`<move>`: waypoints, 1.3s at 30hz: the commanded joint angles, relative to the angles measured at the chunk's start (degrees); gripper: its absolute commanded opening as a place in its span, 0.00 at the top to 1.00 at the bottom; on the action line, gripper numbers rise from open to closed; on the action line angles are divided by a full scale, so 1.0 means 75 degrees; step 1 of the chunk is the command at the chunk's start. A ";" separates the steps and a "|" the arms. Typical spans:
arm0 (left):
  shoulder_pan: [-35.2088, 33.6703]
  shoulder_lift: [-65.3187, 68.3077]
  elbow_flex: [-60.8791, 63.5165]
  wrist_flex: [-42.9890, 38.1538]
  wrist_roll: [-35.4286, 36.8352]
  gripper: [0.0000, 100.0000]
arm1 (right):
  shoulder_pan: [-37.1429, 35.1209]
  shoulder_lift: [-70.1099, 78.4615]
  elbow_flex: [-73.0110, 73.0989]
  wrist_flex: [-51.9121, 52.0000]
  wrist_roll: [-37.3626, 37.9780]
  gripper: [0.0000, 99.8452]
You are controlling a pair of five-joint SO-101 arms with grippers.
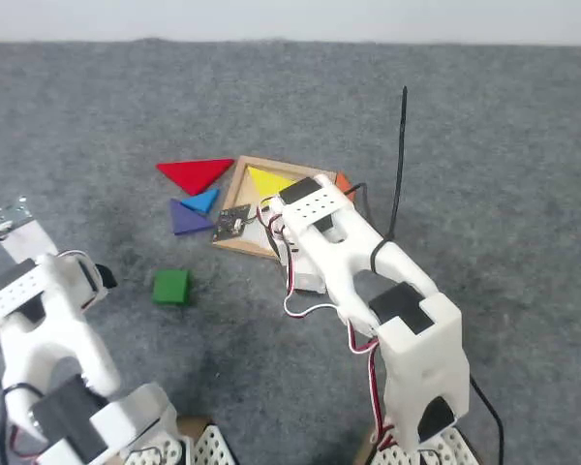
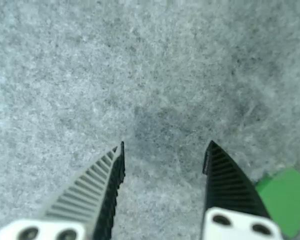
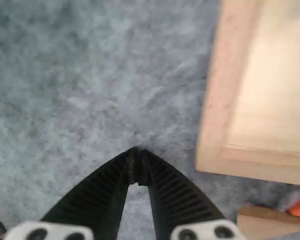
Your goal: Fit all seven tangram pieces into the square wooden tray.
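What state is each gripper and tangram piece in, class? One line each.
left gripper: open, empty
right gripper: shut, empty
yellow triangle: inside the tray
red triangle: outside tray
blue triangle: outside tray
purple triangle: outside tray
green square: outside tray

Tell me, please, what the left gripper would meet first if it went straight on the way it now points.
Probably just bare grey carpet: the open left gripper points at a plain patch of it. The green piece lies outside one finger, seemingly off that line, though depth is unclear.
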State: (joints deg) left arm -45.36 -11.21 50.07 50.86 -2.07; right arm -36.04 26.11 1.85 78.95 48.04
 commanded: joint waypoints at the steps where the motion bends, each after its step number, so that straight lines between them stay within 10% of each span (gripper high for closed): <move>1: 0.0023 -0.0375 -0.0053 -0.0117 -0.0070 0.76 | -0.0006 -0.0873 -0.0469 0.0264 0.0105 0.99; 14: 0.0023 -0.0375 -0.0041 -0.0117 -0.0070 0.76 | 0.0744 -0.1354 0.0914 -0.3745 -0.2040 0.99; 39: 0.0738 -0.0445 -0.0322 -0.1020 -0.0023 0.76 | 0.0100 -0.1600 0.0985 -0.0779 -0.0141 0.99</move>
State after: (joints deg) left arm -41.05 -12.00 50.07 45.76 -2.24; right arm -32.97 19.60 9.49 71.91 47.34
